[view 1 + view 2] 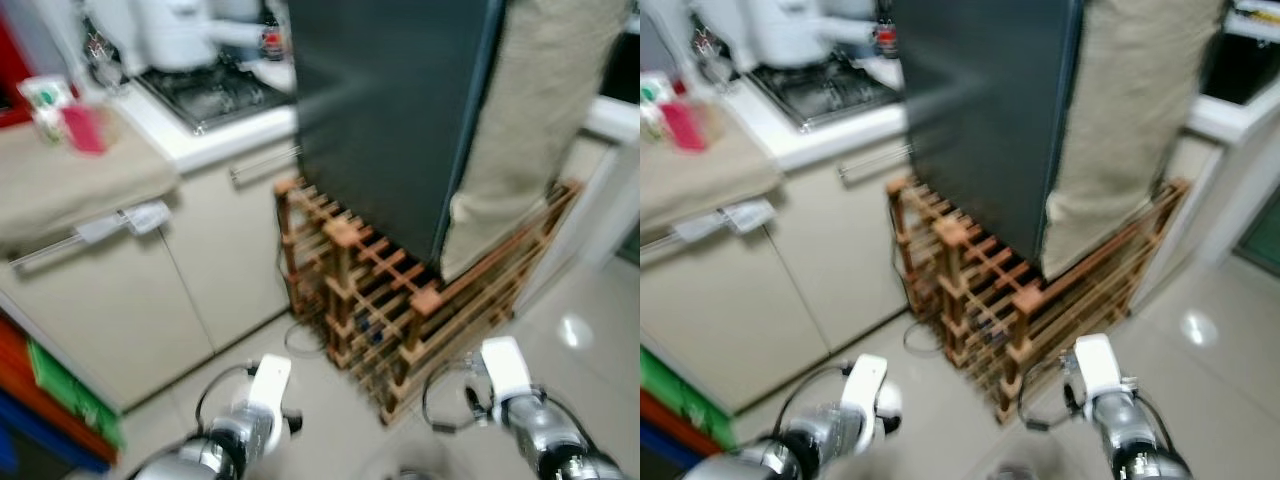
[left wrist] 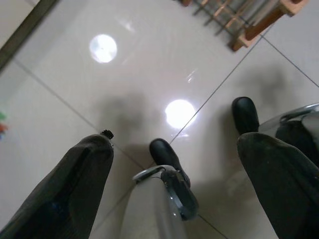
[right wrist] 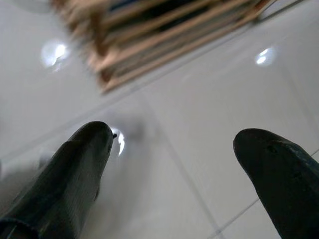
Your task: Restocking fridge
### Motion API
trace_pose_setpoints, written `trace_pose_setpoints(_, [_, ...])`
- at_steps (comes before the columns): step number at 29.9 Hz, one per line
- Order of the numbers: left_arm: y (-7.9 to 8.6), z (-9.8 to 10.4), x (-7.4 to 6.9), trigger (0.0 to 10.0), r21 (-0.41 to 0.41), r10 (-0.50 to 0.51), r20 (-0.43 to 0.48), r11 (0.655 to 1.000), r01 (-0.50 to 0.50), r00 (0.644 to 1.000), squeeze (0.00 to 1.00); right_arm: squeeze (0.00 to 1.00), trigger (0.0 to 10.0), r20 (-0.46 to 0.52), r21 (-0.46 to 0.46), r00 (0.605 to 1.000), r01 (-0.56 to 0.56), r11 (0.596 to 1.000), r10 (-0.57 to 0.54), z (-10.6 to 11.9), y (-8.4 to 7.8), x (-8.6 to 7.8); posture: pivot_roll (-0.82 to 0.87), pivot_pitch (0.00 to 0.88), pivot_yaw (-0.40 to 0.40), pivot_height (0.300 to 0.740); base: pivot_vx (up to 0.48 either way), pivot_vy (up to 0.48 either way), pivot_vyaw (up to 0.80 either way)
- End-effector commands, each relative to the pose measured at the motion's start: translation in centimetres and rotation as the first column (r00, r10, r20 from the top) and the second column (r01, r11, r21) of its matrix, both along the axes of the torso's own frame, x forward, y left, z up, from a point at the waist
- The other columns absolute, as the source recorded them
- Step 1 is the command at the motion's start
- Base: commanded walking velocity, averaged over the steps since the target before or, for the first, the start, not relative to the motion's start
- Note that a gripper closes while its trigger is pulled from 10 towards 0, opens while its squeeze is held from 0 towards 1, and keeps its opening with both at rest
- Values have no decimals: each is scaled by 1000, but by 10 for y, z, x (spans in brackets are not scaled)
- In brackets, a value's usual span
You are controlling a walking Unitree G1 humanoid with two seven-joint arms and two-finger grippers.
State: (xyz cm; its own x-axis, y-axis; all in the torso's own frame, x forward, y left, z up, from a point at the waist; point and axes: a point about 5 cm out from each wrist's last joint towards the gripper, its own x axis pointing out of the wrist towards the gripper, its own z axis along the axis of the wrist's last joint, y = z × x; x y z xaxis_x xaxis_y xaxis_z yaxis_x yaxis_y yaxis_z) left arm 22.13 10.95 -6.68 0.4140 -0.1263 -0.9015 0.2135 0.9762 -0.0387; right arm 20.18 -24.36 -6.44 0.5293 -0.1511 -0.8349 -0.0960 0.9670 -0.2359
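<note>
You are barely started: the dark fridge stands shut ahead of you on its wooden rack, and nothing to stock it with is in hand. Both arms hang low over the tiled floor; the left gripper and right gripper have their jaws spread apart and empty. Fetching items, opening the door and loading all remain.

no lettering, labels or numbers can be read; the head views are blurred.
</note>
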Motion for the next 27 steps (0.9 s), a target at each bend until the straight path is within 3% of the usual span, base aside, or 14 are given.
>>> trace_pose_setpoints(1, [-7, 9, 14, 10000, -21, 11, 52, 1000, -10, 999, 0, 0, 10000, 34, 0, 999, -7, 1000, 7, 6, -3, 9, -252, 24, 67, 740, 0, 0, 494])
trace_pose_setpoints(5, [-6, 12, 19, 10000, -27, 79, 79, 997, -78, 994, 0, 0, 10000, 40, 21, 999, -12, 1000, 11, 6, 1, 11, -238, 29, 65, 740, 0, 0, 484])
trace_pose_setpoints(12, [-9, 9, 14, 10000, -49, 106, 66, 994, -102, 992, 0, 0, 10000, 69, 45, 998, -19, 999, 16, 8, 9, 17, -212, 35, 62, 740, 0, 0, 474])
trace_pose_setpoints(14, [-7, 8, 14, 10000, -47, 159, 70, 987, -156, 985, 0, 0, 10000, 75, 44, 997, -29, 999, 26, 9, 11, 19, -212, 37, 66, 740, 0, 0, 472])
trace_pose_setpoints(18, [25, 8, 16, 10000, 33, 353, 122, 933, -359, 928, 0, 0, 10000, 138, 37, 987, -83, 996, 77, 15, 17, 30, -215, 40, 62, 740, 0, 0, 459])
trace_pose_setpoints(21, [40, 6, 12, 10000, 76, 407, 132, 905, -418, 904, 0, 0, 10000, 151, 36, 983, -113, 993, 106, 18, 22, 37, -202, 40, 44, 740, 0, 0, 450])
trace_pose_setpoints(27, [52, -3, -4, 10000, 117, 396, 80, 908, -403, 915, 0, 0, 10000, 157, 42, 974, -170, 984, 162, 25, 32, 49, -177, 32, 5, 740, 0, 0, 451])
